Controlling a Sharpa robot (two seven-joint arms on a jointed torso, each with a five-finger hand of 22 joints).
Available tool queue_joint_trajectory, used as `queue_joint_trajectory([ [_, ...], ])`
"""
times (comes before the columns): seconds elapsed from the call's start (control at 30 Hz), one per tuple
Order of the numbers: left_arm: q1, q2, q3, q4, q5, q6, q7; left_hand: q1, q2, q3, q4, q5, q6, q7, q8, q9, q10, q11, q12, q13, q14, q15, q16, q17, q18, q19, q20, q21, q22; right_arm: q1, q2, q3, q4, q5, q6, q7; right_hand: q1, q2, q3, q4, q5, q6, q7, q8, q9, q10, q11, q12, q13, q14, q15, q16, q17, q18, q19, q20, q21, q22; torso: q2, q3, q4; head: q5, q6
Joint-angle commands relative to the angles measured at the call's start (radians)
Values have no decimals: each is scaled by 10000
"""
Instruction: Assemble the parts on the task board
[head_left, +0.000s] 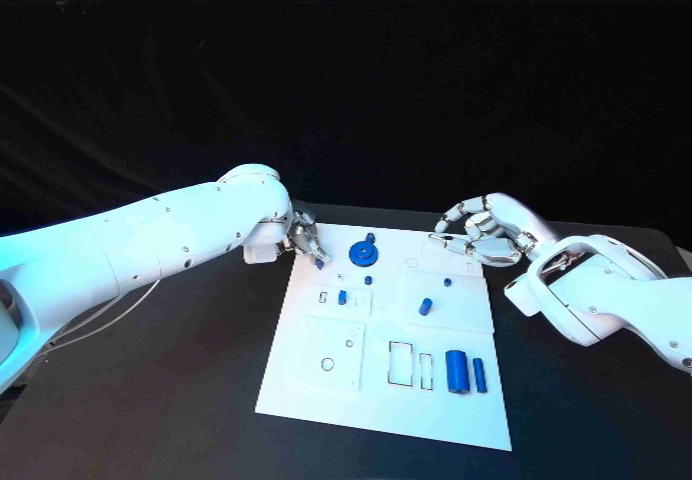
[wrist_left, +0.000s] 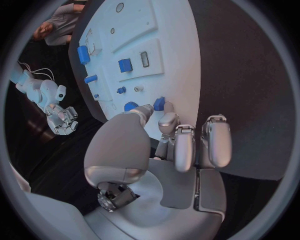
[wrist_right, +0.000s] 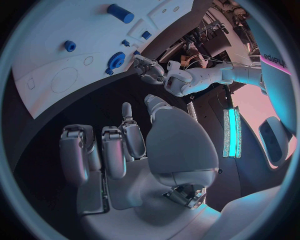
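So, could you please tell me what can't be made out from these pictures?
- Head view: whether the left hand touches the task board; its fingers overlap the board's corner.
- Left wrist view: the blue part at the fingertips, half hidden behind them.
- Head view: small parts too small to identify.

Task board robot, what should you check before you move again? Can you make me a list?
1. Task board lies flat on the table: ok.
2. Left hand is at the board's far corner, beside the blue gear: ok.
3. Left hand holds a small blue piece: cannot tell; its fingertips are right at it.
4. Right hand is free, fingers curled on nothing: ok.
5. Blue cylinder is not yet in the rectangular slots beside it: not ok.
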Motion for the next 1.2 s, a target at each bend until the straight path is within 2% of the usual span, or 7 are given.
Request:
queue_joint_trajectory([
  [0.03, 0, 23, 3, 14, 268, -12, 211, 395, 55, 311, -33, 1, 46, -43, -17, -20, -8, -74, 10, -31, 864, -33, 38, 2182, 140, 9, 21, -41, 181, -9, 10, 0, -1, -29, 33, 60, -76, 23, -24, -9, 16, -75, 1, 33, 13, -1, -37, -55, 600, 839, -55, -63, 1853, 191, 429, -72, -32, 2031, 5, 3, -8, 2, -5],
  [0.13, 0, 21, 3, 12, 368, -18, 240, 780, 65, 684, -121, 4, 37, -67, 26, -16, -21, -95, -9, -56, 867, -53, 45, 2191, 137, 17, 17, -36, 201, -11, 11, 0, -3, -29, 32, 63, -76, 23, -24, -9, 16, -75, 1, 33, 13, -1, -37, -55, 600, 839, -55, -63, 1853, 191, 429, -72, -32, 2031, 0, 5, -5, 6, -12],
  [0.23, -1, 14, 3, 9, 471, -36, 261, 1303, -16, 1501, -352, 28, -22, -75, 152, 51, -24, -111, -45, -94, 877, -83, 65, 2220, 134, 24, 9, -30, 226, -13, 13, 0, -5, -29, 28, 65, -76, 23, -24, -9, 16, -75, 1, 33, 13, -1, -37, -55, 600, 839, -55, -63, 1853, 191, 429, -72, -32, 2031, -3, 7, -5, 5, -20],
  [0.4, -1, -52, 3, 50, 719, -194, 264, 1197, -436, 3289, -773, 13, -164, -42, 698, 489, 83, -97, -67, -144, 893, -44, 98, 2265, 128, 41, -9, -6, 284, -15, 16, 0, -9, -29, 27, 68, -73, 28, -19, -11, 29, -78, 0, 34, 16, -1, -38, -54, 601, 838, -55, -65, 1850, 192, 426, -72, -37, 2028, -4, 12, -13, 11, -16],
  [0.63, 1, -479, 4, 599, 1358, -740, 178, 800, -682, 4128, -1158, 13, -205, -68, 990, 731, 196, -123, 16, -77, 910, -65, 128, 2308, 114, 95, -33, 32, 365, -19, -4, 0, -11, -29, 26, 74, -73, 28, -19, -11, 29, -78, 0, 34, 16, -1, -38, -54, 601, 838, -55, -65, 1850, 192, 426, -72, -37, 2028, -14, 19, 20, 13, -10],
  [0.97, -2, -1544, 1, 2317, 1690, -1652, 186, 447, -922, 4811, -1599, 62, -144, -107, 1197, 871, 335, -172, 97, -3, 922, -114, 141, 2328, 83, 222, -84, 105, 513, -31, -22, 0, -29, -18, 20, 88, -72, 29, -16, -12, 45, -83, 0, 37, 22, -12, -38, -68, 588, 835, -56, -71, 1836, 198, 411, -73, -59, 2014, -26, 17, 41, 90, -21],
  [1.2, -141, -2052, -10, 3190, 1375, -2132, 237, 342, -991, 4969, -1692, 82, -97, -124, 1242, 893, 402, -191, 140, 42, 920, -131, 135, 2319, 58, 312, -102, 155, 618, -52, -22, 0, -38, 0, 28, 92, -72, 29, -16, -12, 45, -83, 0, 37, 22, -12, -38, -68, 588, 835, -56, -71, 1836, 198, 411, -73, -59, 2014, -26, 9, 38, 134, -67],
])
